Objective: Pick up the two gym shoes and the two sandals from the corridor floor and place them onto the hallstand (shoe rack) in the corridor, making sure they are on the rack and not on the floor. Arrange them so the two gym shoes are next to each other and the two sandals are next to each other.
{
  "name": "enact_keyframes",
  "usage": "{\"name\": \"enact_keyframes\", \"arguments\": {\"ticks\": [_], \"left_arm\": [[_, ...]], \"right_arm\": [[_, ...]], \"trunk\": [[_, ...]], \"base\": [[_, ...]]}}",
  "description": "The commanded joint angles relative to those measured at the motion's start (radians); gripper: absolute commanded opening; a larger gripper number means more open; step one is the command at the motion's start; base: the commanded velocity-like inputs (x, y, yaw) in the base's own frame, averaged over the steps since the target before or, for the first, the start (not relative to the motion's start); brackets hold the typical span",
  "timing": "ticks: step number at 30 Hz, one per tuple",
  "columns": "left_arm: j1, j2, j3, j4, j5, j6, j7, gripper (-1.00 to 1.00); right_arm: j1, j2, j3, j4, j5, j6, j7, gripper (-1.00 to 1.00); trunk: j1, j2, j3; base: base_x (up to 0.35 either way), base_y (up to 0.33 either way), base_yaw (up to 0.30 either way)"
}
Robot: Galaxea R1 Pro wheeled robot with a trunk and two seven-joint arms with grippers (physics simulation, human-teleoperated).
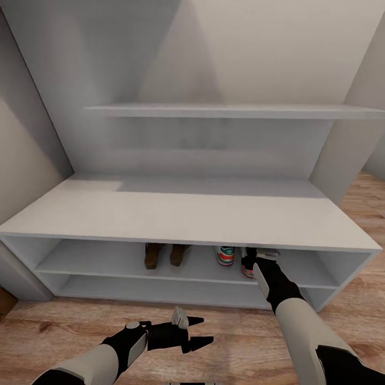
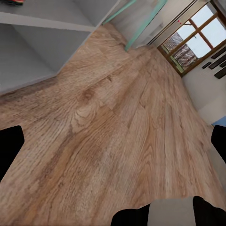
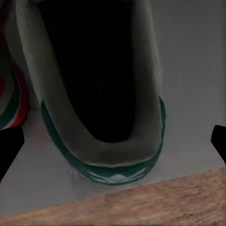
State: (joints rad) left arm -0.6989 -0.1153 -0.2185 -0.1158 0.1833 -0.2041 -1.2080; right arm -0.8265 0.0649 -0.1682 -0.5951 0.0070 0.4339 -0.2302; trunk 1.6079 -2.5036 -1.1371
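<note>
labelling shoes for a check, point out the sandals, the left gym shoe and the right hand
sandals (image 1: 164,255): head view, heel ends on the hallstand's upper tier.
left gym shoe (image 1: 225,255): head view, striped heel.
right hand (image 1: 260,258): head view, between its fingertips.

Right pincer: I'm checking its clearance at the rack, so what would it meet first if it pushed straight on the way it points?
Probably the gym shoe right ahead of the right pincer on the hallstand shelf, its heel collar nearest; the gap is hard to judge.
</note>
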Motion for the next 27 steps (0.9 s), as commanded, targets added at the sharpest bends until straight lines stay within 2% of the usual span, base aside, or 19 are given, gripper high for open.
{"name": "enact_keyframes", "arguments": {"ticks": [1, 17, 27], "left_arm": [[-0.001, 0.0, -0.009, 0.001, 0.008, -0.006, -0.001, 1.0], [-0.001, 0.0, -0.009, 0.001, 0.008, -0.006, -0.001, 1.0], [-0.001, 0.0, -0.009, 0.001, 0.008, -0.006, -0.001, 1.0]], "right_arm": [[0.0, 0.001, -0.004, -0.002, 0.001, 0.005, -0.001, 1.0], [0.0, 0.001, -0.004, -0.002, 0.001, 0.005, -0.001, 1.0], [0.0, 0.001, -0.004, -0.002, 0.001, 0.005, -0.001, 1.0]], "trunk": [[0.0, 0.0, -0.001], [0.0, 0.0, -0.001], [0.0, 0.0, -0.001]], "base": [[0.0, 0.0, 0.0], [-0.016, 0.0, 0.0], [-0.301, 0.0, 0.0]]}}
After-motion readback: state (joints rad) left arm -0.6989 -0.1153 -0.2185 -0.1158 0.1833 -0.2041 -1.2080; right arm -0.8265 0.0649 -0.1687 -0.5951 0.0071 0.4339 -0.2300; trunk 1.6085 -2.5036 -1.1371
